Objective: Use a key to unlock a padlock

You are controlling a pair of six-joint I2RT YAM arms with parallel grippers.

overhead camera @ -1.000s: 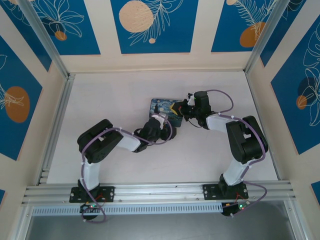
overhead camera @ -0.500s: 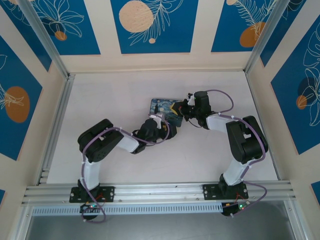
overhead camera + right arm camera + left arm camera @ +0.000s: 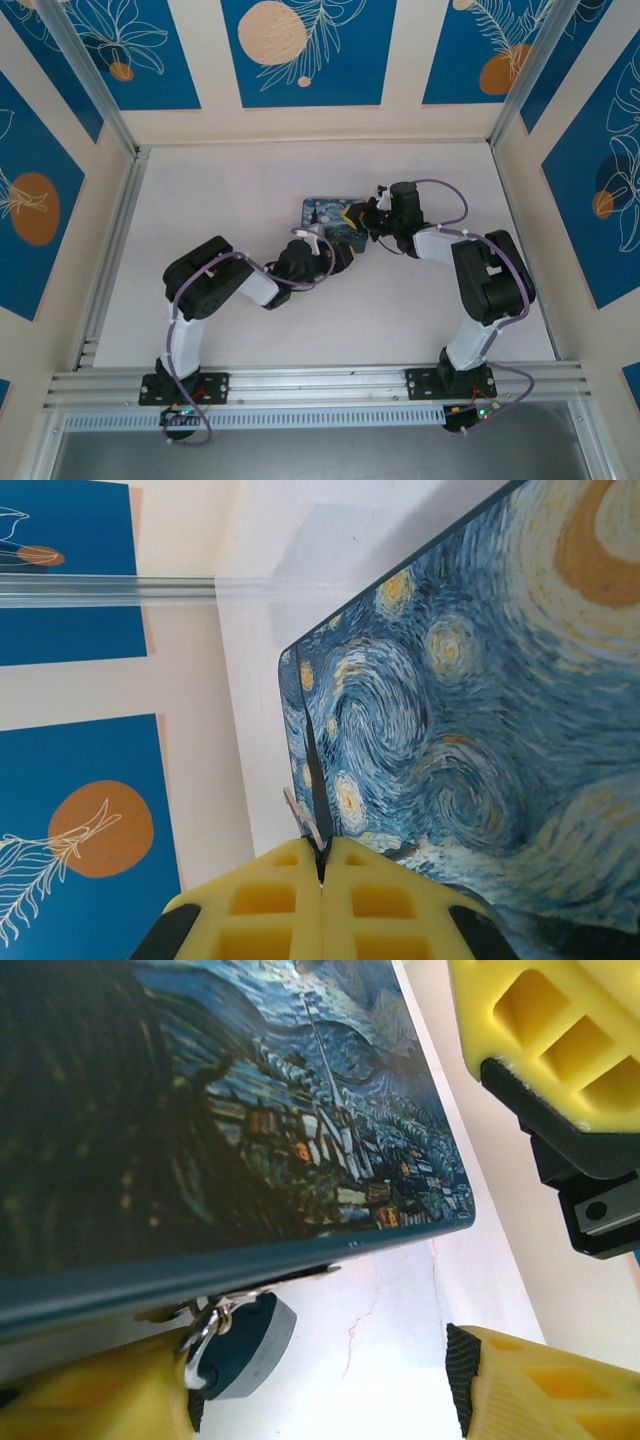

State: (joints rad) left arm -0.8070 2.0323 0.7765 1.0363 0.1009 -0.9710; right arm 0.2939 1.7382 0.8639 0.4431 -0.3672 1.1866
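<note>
My right gripper (image 3: 322, 872) is pinched closed on what looks like the thin grey key (image 3: 297, 813), at the painted box's (image 3: 326, 213) 3 o'clock edge. My left gripper (image 3: 325, 1375) gapes at its 6 o'clock edge, nearer the padlock. The box's long axis runs 9-to-3.

2 arms (image 3: 490, 280): black-and-white links | purple cables (image 3: 440, 184) | yellow tool fingers (image 3: 270, 900), black pads (image 3: 462, 1358)

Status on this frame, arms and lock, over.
Left claw open at painted box edge, padlock by its finger. Right claw shut on key over the box. No obstruction seen.
</note>
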